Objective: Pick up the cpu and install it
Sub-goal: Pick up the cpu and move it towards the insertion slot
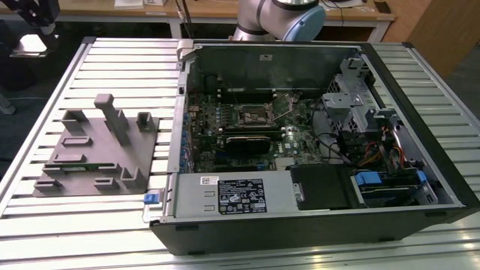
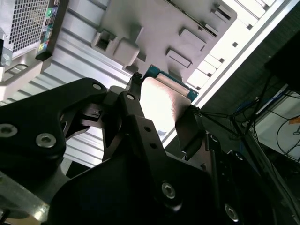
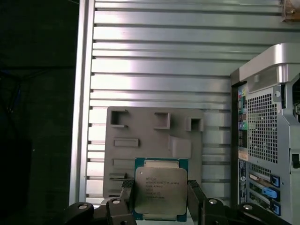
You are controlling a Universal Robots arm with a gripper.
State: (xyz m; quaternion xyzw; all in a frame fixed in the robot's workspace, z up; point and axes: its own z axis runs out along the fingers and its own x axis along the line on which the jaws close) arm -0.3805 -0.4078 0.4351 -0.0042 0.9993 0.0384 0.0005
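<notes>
The cpu is a small square chip with a pale silver top and a green rim. It is clamped between the two black fingers of my gripper, which is shut on its opposite edges. In the second wrist view the cpu shows its bright metal face between the same fingers of the gripper. It hangs high above the grey fixture. On the motherboard inside the open computer case, the square socket shows.
The grey fixture lies on the slatted metal table, to the exterior view's left of the case, with a thin green strip in it. The arm's base stands behind the case. The case's rear panel is beside the fixture.
</notes>
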